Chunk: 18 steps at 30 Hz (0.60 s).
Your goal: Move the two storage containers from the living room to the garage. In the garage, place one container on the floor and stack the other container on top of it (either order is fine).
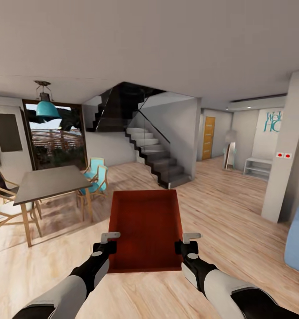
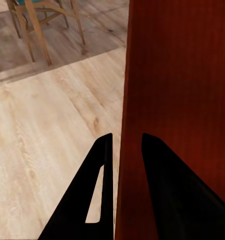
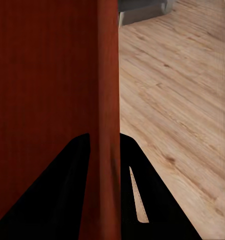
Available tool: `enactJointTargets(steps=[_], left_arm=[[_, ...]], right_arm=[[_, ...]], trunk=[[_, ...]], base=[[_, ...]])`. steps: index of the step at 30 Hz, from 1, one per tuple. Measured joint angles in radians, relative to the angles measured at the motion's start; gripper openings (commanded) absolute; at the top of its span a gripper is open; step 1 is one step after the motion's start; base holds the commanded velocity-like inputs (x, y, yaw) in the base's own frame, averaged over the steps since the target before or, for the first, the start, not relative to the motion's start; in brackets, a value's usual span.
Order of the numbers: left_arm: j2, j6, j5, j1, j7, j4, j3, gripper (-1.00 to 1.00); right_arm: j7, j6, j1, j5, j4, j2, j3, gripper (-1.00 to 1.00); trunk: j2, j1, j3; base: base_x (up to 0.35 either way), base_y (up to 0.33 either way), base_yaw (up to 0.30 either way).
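Item: one orange-red bin, open top up, carried level in front of the robot at 12 o'clock, clear of the wood-plank floor. Left pincer is clamped on the left wall near the robot-side corner; the left wrist view shows one finger outside and one inside the wall. Right pincer is clamped the same way on the right wall, one finger either side. Held at both sides, presumably so the bin stays level and does not swing while the base travels. Second bin: not seen here. Surroundings: dining table with chairs at 10 o'clock, stairs at 12 o'clock, an orange-wood door past them at 1 o'clock, likely the route onward. Status, judged: transport leg under way, no stacking yet.
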Motion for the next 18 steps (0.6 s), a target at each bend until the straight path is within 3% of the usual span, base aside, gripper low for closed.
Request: enactJointTargets(steps=[18], left_arm=[[0.0, 0.002, 0.0, 0.0, 0.0, 0.0, 0.0, -1.0]], right_arm=[[0.0, 0.001, 0.0, 0.0, 0.0, 0.0, -0.001, -1.0]], trunk=[[0.0, 0.0, 0.0]], base=[[0.331, 0.078, -0.274]])
